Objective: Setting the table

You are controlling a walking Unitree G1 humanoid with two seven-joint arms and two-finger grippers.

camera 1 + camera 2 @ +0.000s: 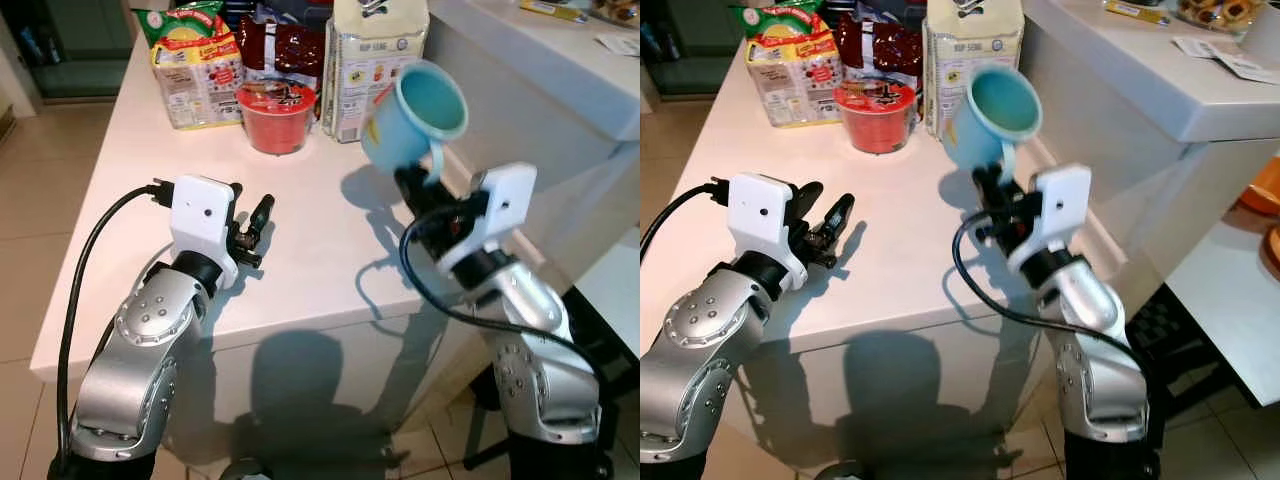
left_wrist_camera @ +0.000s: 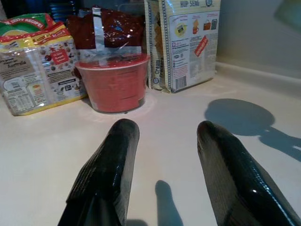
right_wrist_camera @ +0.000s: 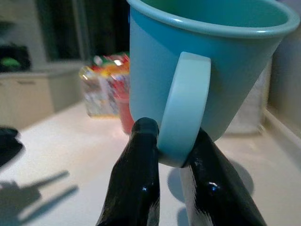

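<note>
1. Above the table's right edge, in the left eye view, your right gripper (image 1: pixel 428 178) holds the blue mug (image 1: pixel 412 115) in the air, pinched by its handle. The mug tilts with its mouth towards the camera and nothing visible inside, so the lean should cost you nothing. Its shadow lies on bare white table (image 1: pixel 300 250) just below, which suggests a free spot to set it down.

2. Towards the table's far edge, in the right eye view, a red tub (image 1: pixel 876 113) stands in front of a dark red packet (image 1: pixel 872 45), with a yellow and green packet (image 1: pixel 792 68) to its left and a tall cracker bag (image 1: pixel 972 45) to its right. They crowd the far edge, so the near half is your working room. Your left gripper (image 1: pixel 830 222) hovers over the table's near left part, away from the mug, likely kept clear until needed.

3. From the left wrist, you see its two black fingers (image 2: pixel 106 179) spread apart with nothing between them, pointing at the red tub and the packets behind it. The mug's shadow falls on the table beside them.

4. From the right wrist, the two fingers (image 3: pixel 136 179) close on the mug's handle (image 3: pixel 184 108) at its lower end, one on each side. That grip leaves the body free to swing, so you should lower it slowly and level it before release.
</note>
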